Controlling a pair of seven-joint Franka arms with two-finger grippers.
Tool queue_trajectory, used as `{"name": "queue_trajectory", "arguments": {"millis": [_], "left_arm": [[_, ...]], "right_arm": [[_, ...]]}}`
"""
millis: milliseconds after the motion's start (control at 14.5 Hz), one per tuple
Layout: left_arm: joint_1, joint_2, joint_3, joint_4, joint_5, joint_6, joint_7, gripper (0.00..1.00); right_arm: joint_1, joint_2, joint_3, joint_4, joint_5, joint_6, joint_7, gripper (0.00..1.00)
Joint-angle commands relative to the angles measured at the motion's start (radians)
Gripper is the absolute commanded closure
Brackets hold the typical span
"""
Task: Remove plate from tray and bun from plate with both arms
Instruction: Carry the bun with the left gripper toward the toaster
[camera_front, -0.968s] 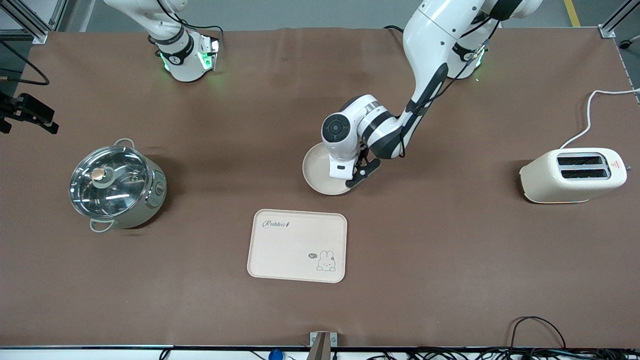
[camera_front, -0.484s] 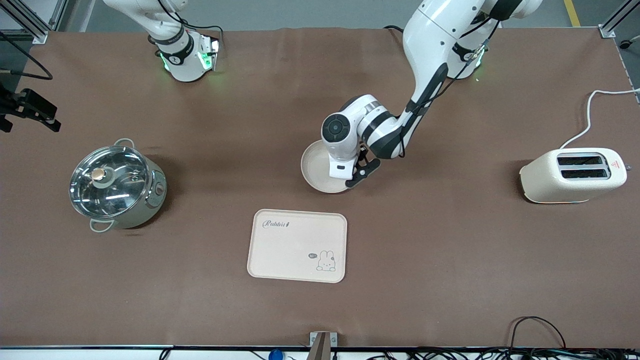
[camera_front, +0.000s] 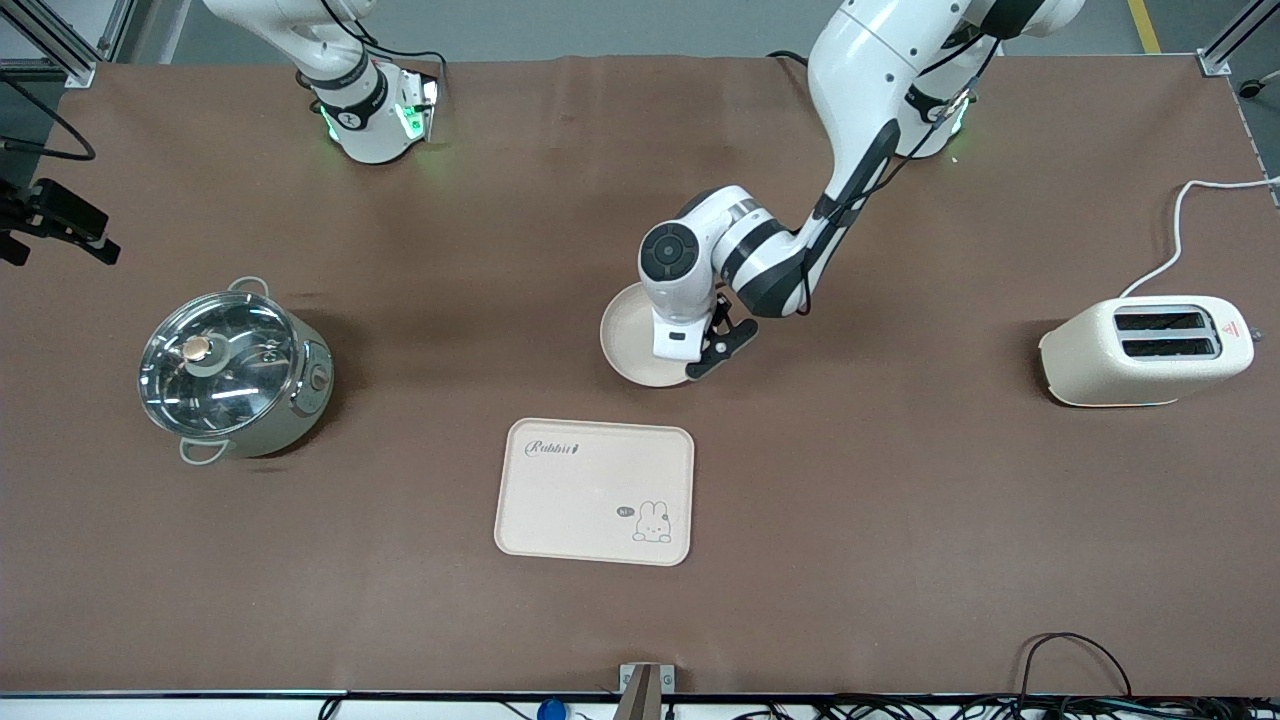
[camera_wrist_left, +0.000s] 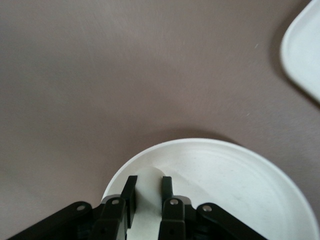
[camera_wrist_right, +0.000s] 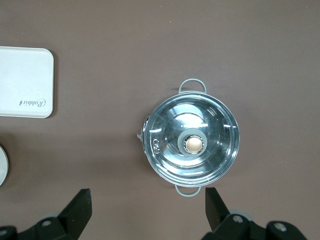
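Observation:
The bun is held in my left gripper (camera_front: 690, 362), low over the round cream plate on the bare table beside the tray. In the left wrist view both black fingers (camera_wrist_left: 167, 186) clamp the bun. My right gripper (camera_wrist_right: 148, 202) is open and empty, high over the table beside the pot; it shows at the left edge of the front view. An edge of the plate shows in the right wrist view (camera_wrist_right: 2, 166). The bun is in view between the left gripper's fingers.
A rectangular cream tray with a rabbit drawing (camera_front: 595, 492) lies nearer the front camera than the plate. A steel pot with a glass lid (camera_front: 230, 372) stands toward the right arm's end. A cream toaster (camera_front: 1150, 350) stands toward the left arm's end.
My left gripper and the plate have shifted slightly toward the right arm's end of the table. The tray, pot and toaster have not moved.

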Motion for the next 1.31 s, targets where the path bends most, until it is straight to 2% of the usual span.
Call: {"name": "queue_trajectory", "arguments": {"millis": [0, 138, 346, 553, 761, 968, 1245], "left_arm": [[0.022, -0.093, 0.01, 0.018, 0.024, -0.105, 0.026, 0.76], [0.097, -0.139, 0.013, 0.018, 0.024, -0.168, 0.127, 0.75], [0.229, -0.149, 0.013, 0.028, 0.033, -0.172, 0.301, 0.75], [0.346, -0.105, 0.011, 0.062, 0.082, -0.168, 0.436, 0.75], [0.432, -0.058, 0.011, 0.078, 0.083, -0.145, 0.525, 0.75], [0.472, -0.006, 0.011, 0.078, 0.083, -0.065, 0.559, 0.75], [0.487, 0.028, 0.011, 0.071, 0.083, -0.041, 0.562, 0.72]], "right_arm": [[-0.018, -0.015, 0.023, -0.018, 0.015, 0.004, -0.002, 0.0], [-0.018, -0.013, 0.023, -0.018, 0.008, -0.002, -0.004, 0.0], [-0.011, -0.012, 0.023, -0.012, 0.007, 0.006, -0.004, 0.0], [-0.017, -0.012, 0.023, -0.002, 0.002, 0.006, -0.005, 0.0], [-0.018, -0.009, 0.021, 0.018, 0.002, 0.009, -0.007, 0.0], [-0.011, -0.003, 0.023, 0.031, 0.004, 0.009, -0.011, 0.0], [-0.015, 0.001, 0.023, 0.042, 0.001, 0.004, -0.005, 0.0]]}}
